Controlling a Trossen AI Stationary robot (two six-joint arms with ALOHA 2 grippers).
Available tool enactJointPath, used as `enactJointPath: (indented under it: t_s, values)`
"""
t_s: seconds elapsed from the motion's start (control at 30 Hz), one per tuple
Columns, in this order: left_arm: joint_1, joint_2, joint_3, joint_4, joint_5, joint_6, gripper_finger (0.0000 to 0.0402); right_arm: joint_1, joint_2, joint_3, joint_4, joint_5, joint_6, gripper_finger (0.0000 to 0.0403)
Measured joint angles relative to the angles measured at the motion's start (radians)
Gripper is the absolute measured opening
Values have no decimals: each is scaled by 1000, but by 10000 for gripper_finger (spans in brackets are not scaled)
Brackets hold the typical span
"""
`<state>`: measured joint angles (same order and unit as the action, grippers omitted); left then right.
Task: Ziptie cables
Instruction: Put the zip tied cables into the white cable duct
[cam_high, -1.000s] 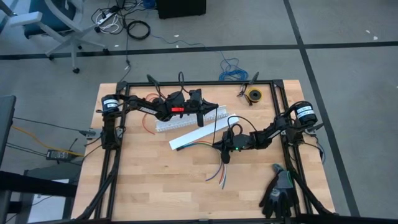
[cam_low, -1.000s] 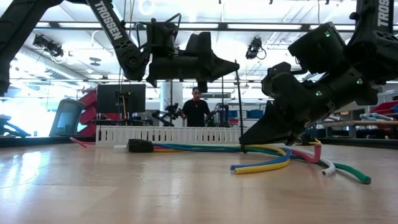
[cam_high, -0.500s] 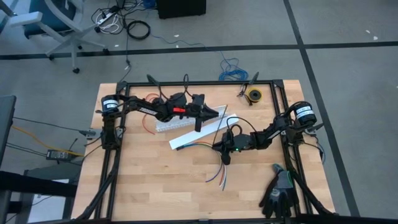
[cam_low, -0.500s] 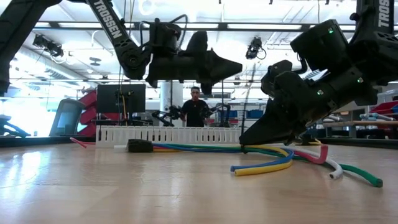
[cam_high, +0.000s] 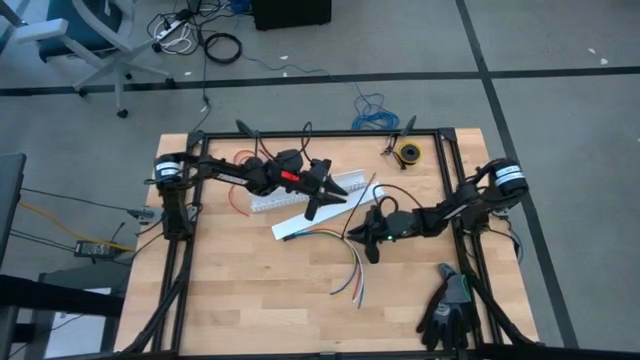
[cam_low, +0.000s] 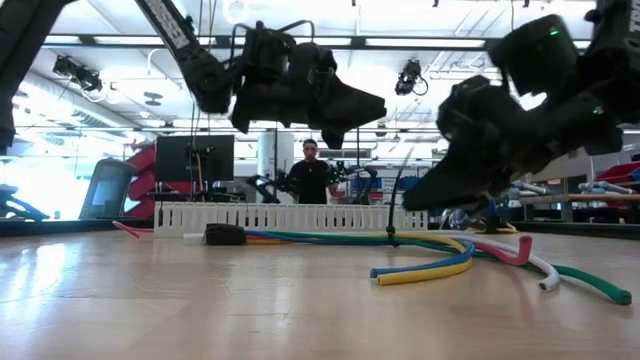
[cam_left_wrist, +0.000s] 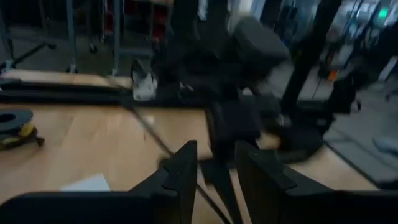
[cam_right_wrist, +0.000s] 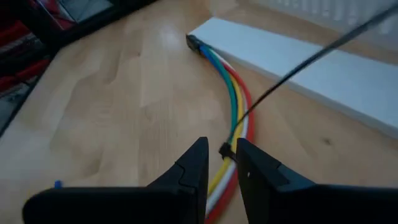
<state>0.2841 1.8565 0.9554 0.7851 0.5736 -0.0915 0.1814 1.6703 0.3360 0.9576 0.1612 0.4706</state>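
Right hand: right hand (cam_right_wrist: 219, 151) low over the worktop (cam_high: 240, 290), just off the long edge of the white strip (cam_right_wrist: 298, 62). Its fingers stood a little apart, not pinching.
In its gap: nothing; the ziptie (cam_right_wrist: 226, 150), whose small head sat just beyond the fingertips, was wrapped round the cables (cam_right_wrist: 235, 99).
Ziptie tail: a thin dark line that rose away from the head and crossed over the white strip.
Left hand: left hand (cam_left_wrist: 216, 155) raised above the far side of the white strip. Its fingers were parted, with the blurred dark tail standing free beyond their tips.
Cables: lying on the worktop, one end tucked against the white strip's end. From there they curved away, with the loose coloured ends fanned out well clear of it.
Slotted channel (cam_high: 300, 195): just behind the white strip.
Gloves (cam_high: 448, 310): well apart from the white strip, at the worktop's near right corner.
Person (cam_low: 312, 178): stood in the room beyond.
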Motion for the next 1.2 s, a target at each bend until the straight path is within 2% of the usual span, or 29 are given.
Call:
enactJointPath:
  t_s: [0.23, 0.43, 0.67, 0.83, 0.93, 1.07, 1.2]
  values:
    - [-62, -97, -1, -371, -127, 180, 113, 0, -173, -150, -10, 1, 91, 66]
    - [-120, -126, -3, -631, -253, 232, 112, 34, -227, -197, -80, -8, 189, 57]
    - [-184, -128, -3, -815, -387, 219, 112, 105, -225, -195, -88, -8, 298, 41]
    - [-226, -148, -3, -890, -481, 173, 112, 183, -224, -194, -140, 2, 413, 10]
    - [-255, -165, -3, -926, -530, 156, 112, 240, -225, -193, -142, 47, 466, 3]
    - [-293, -203, -21, -971, -592, 112, 112, 337, -227, -175, -183, 159, 532, 1]
    - [-330, -266, -78, -965, -656, 80, 112, 434, -239, -97, -394, 280, 621, 0]
